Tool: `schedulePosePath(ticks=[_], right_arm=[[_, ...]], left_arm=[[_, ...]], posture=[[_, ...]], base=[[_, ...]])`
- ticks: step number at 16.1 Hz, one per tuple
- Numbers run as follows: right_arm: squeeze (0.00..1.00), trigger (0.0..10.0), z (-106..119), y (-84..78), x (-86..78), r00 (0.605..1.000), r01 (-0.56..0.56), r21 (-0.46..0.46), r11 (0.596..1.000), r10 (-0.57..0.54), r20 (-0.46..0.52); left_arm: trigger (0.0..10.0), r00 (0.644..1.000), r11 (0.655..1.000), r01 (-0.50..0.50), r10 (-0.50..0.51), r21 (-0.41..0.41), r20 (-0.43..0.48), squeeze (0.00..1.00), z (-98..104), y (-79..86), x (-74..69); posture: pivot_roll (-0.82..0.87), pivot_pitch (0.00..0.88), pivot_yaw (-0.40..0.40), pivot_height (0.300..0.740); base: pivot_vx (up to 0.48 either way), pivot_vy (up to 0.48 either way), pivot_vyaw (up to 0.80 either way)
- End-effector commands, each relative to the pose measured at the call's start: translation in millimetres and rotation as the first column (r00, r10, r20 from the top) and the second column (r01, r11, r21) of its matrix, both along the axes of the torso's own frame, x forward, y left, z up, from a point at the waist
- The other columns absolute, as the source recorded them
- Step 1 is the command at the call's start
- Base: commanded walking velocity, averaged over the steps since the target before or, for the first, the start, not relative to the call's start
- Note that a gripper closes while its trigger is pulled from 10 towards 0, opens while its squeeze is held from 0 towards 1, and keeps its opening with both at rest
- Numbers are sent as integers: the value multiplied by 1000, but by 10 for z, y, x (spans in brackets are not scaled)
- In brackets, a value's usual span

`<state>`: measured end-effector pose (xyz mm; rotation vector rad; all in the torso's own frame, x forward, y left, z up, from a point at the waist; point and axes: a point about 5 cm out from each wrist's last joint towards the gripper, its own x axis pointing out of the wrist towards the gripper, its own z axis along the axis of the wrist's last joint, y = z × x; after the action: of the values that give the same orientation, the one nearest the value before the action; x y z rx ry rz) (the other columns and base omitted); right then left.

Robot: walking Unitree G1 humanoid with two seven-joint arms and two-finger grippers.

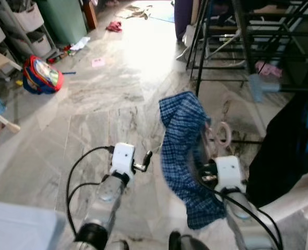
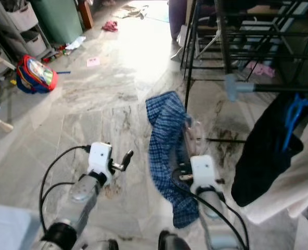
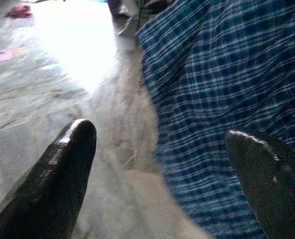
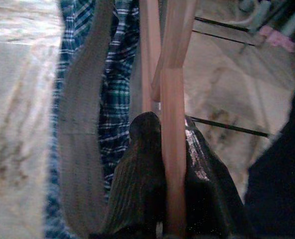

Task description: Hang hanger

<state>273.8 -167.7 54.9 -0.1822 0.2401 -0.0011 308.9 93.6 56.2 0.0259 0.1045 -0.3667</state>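
A pair of blue plaid shorts (image 1: pixel 182 151) hangs on a pinkish plastic hanger (image 4: pixel 172 99), whose round hook (image 1: pixel 224 134) sticks out to the right of the cloth. My right gripper (image 4: pixel 170 164) is shut on the hanger's stem, low in front of me, with the shorts draped over its left side. The left gripper (image 1: pixel 145 162) is open just left of the shorts and holds nothing; in the left wrist view its fingers (image 3: pixel 63 174) frame the plaid cloth. To the right, a grey rail (image 2: pixel 258 87) carries a blue hanger (image 2: pixel 294 112) with a dark garment (image 1: pixel 279 156).
A black metal rack (image 1: pixel 237 31) stands ahead on the right, and a white garment (image 2: pixel 294 177) hangs at the right edge. A red and blue backpack (image 1: pixel 42 75), storage drawers (image 1: pixel 24 21) and a green bin (image 1: pixel 65 18) line the left. Marble floor lies open ahead.
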Motion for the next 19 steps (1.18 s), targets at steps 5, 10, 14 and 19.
schedulePosePath(ticks=[5, 10, 14, 19], right_arm=[[0, 10000, 29, 50, -14, 1000, -1, 14, 1000, 1, 3], [0, 10000, -146, 124, -149, 996, -34, 57, 998, 39, -86], [0, 10000, -132, 153, -83, 995, -77, 4, 997, 77, -65], [0, 10000, -126, 197, -52, 994, -76, 42, 996, 79, -72]], left_arm=[[10000, 999, 999, 35, -34, 7, -11, 0, 9, -3, -16], [10000, 999, 997, -24, 27, 69, -47, 0, -38, 56, 28], [10000, 996, 993, -36, 45, 109, -80, 0, -136, 132, -10], [10000, 995, 991, -63, 72, 117, -74, 0, -119, 128, 19]], posture=[[-48, 215, 37, 740], [-53, 207, 59, 740], [-53, 185, 63, 740], [-37, 182, 59, 740]], base=[[0, -205, 0], [0, 0, 0], [0, 0, 0], [-115, 0, 0]])
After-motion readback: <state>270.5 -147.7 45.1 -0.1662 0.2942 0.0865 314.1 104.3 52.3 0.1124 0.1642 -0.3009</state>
